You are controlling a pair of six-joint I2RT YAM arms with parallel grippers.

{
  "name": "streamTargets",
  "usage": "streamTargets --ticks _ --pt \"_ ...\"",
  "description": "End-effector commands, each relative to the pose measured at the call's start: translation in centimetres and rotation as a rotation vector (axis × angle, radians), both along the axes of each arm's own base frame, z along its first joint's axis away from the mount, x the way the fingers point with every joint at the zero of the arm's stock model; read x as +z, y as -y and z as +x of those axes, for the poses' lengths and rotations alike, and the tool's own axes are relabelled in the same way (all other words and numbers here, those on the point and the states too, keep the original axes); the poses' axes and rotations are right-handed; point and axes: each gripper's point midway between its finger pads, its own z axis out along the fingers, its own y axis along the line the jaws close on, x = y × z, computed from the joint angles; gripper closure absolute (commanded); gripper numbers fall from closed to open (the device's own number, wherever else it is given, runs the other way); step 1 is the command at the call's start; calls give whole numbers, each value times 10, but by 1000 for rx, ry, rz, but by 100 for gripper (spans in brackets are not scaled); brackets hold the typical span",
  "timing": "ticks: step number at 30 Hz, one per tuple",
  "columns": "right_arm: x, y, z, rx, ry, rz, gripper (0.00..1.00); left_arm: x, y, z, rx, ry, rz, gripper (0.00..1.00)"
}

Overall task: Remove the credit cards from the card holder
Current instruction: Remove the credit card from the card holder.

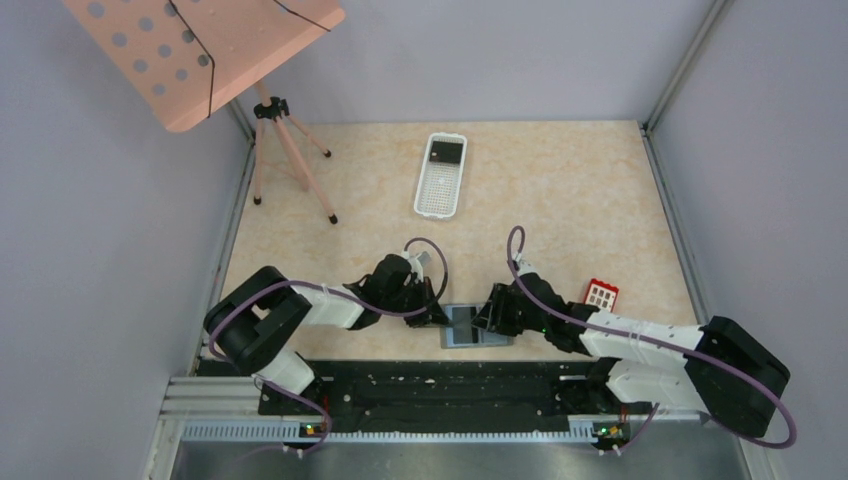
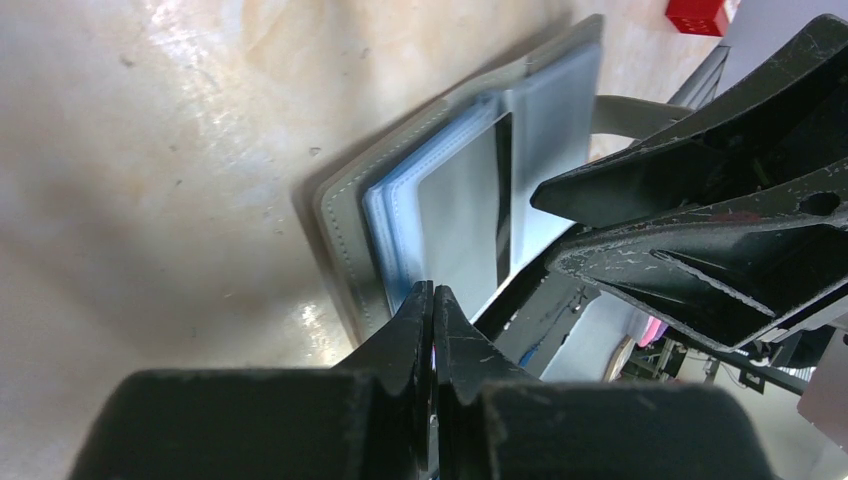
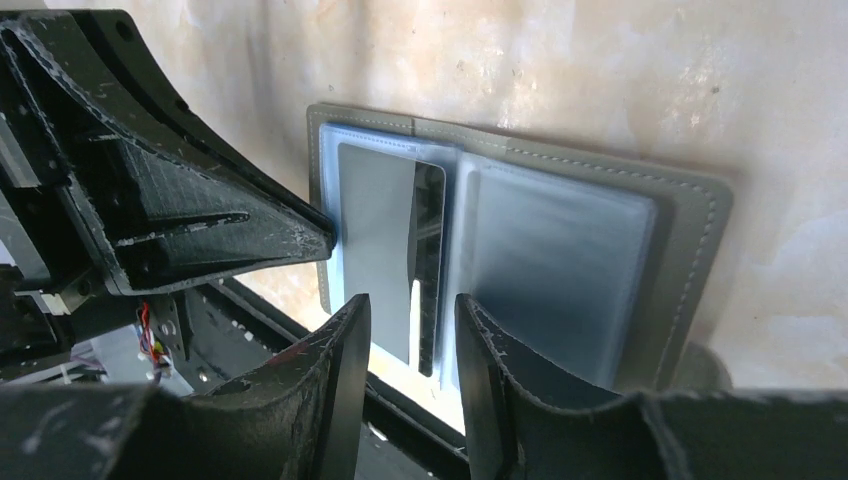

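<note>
Card holder (image 3: 690, 230) lies open at mid near edge of surface; left gripper (image 2: 432, 295) jaws clenched at its edge, right gripper (image 3: 410, 300) jaws parted astride the dark credit card (image 3: 375, 240), so judged best: close squarely, draw straight out.

Pale, speckled worktop (image 1: 560, 200). Lying flat and open at the middle of the near edge: grey card holder (image 1: 462, 328). Close to the right edge: small red block (image 1: 601, 293) with white squares. Toward the far edge, about midway: long white basket (image 1: 441, 175) full of holes. In the far left corner: pink tripod (image 1: 301, 165).
</note>
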Motion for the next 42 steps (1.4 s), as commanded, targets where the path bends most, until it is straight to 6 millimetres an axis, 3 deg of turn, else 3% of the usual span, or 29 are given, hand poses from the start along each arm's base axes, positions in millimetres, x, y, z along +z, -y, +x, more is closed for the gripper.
streamTargets --ticks 1,19,28,40,42 --pt "5 -7 6 -2 23 55 63 -7 0 0 -7 27 -8 97" --pt "-9 -4 8 2 9 59 64 -19 -5 -4 -5 10 30 97" --pt "-7 2 8 14 28 119 75 -23 -5 -4 -3 0 36 97" --pt "-4 -4 8 53 49 164 76 -26 -5 -2 7 -10 44 97" --pt "-3 -6 8 64 50 175 81 -27 -5 -3 7 -14 45 97"
